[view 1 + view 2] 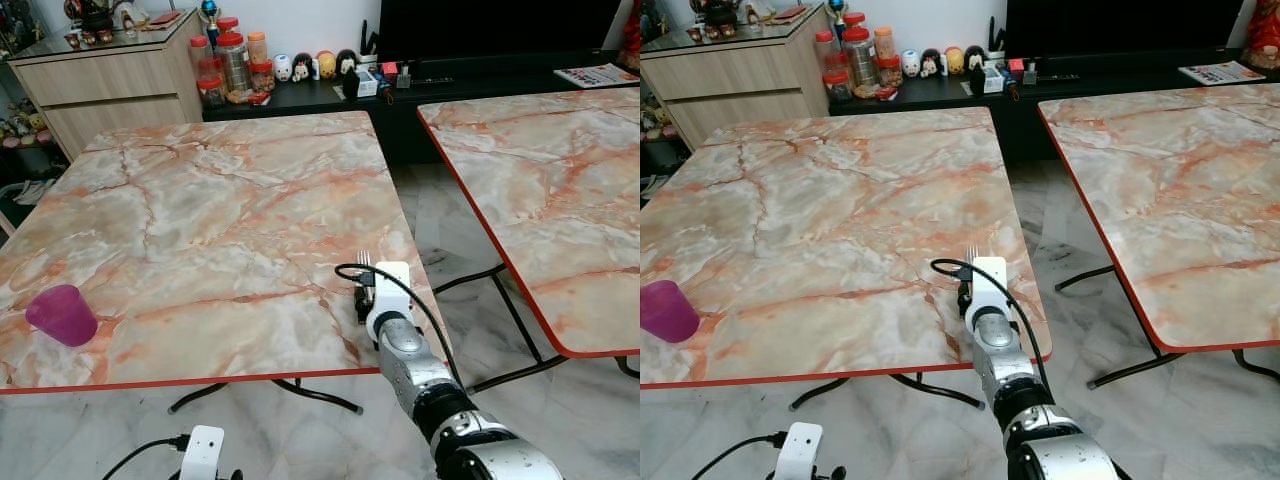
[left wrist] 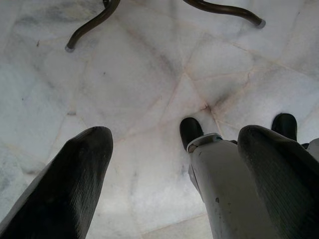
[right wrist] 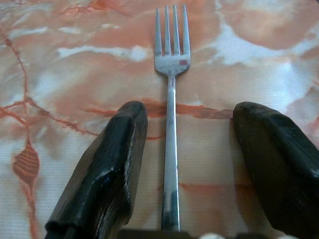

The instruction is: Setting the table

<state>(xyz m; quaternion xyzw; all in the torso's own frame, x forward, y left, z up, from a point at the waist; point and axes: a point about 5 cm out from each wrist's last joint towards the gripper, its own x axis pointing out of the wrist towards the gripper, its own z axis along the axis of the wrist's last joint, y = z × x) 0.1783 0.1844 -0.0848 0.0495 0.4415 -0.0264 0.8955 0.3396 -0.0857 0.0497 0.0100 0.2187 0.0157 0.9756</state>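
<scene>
Hanging idle at the near left, below the table edge: the left gripper [image 2: 169, 184], fingers spread wide over bare marble floor [image 2: 149, 89], holding nothing, kept low and out of the way of the work.

At the near right, reaching over the front edge of the marble table [image 1: 200, 200]: the right gripper [image 3: 192, 179], jaws open, one black finger either side of the fork [image 3: 171, 99]. Lying flat on the tabletop between those fingers, handle toward the robot, tines pointing to the far side (the usual lie for a place setting). No pad touching the handle, so apparently either just set down or about to be pinched; cannot tell which.

Farther left along the near edge: a purple cup [image 1: 62, 314], on its side, well apart from the fork, probably part of the setting.

Beyond, at the far wall: a low black cabinet [image 1: 320, 100] with jars [image 1: 235, 65] and small figurines.
</scene>
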